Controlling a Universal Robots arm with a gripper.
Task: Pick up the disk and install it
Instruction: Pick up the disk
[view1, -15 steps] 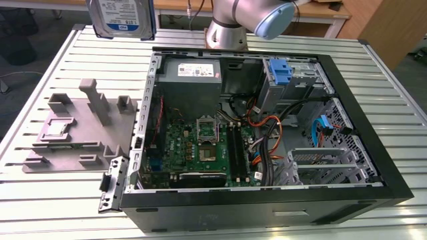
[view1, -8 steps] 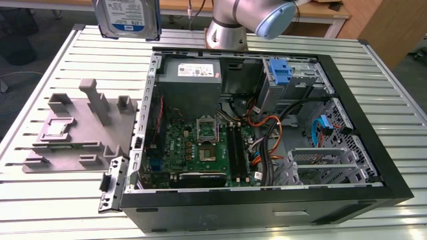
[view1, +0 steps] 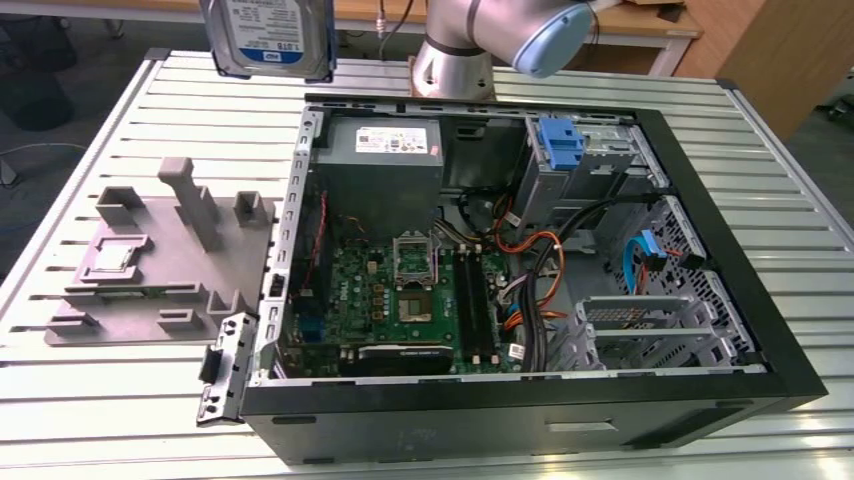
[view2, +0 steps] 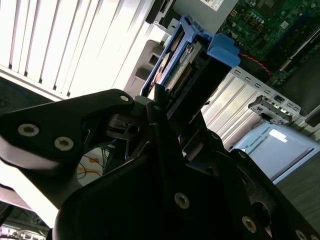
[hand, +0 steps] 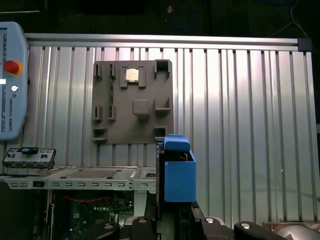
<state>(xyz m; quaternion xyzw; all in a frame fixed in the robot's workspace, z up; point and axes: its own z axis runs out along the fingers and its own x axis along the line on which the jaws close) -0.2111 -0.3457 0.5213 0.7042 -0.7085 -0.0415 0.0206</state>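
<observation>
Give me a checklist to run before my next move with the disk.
1. Gripper shut on the disk: ok.
2. Disk lifted off the table: ok.
3. Blue carrier on the disk: ok.
4. Computer case side open: ok.
5. Disk lined up with the blue bracket: not ok; it hangs at the exterior view's left, the bracket is at the right.
6. Cables clear of the lower cage: cannot tell.

the disk (view1: 271, 38): silver, blue-labelled, blue-railed; upright; held aloft
</observation>
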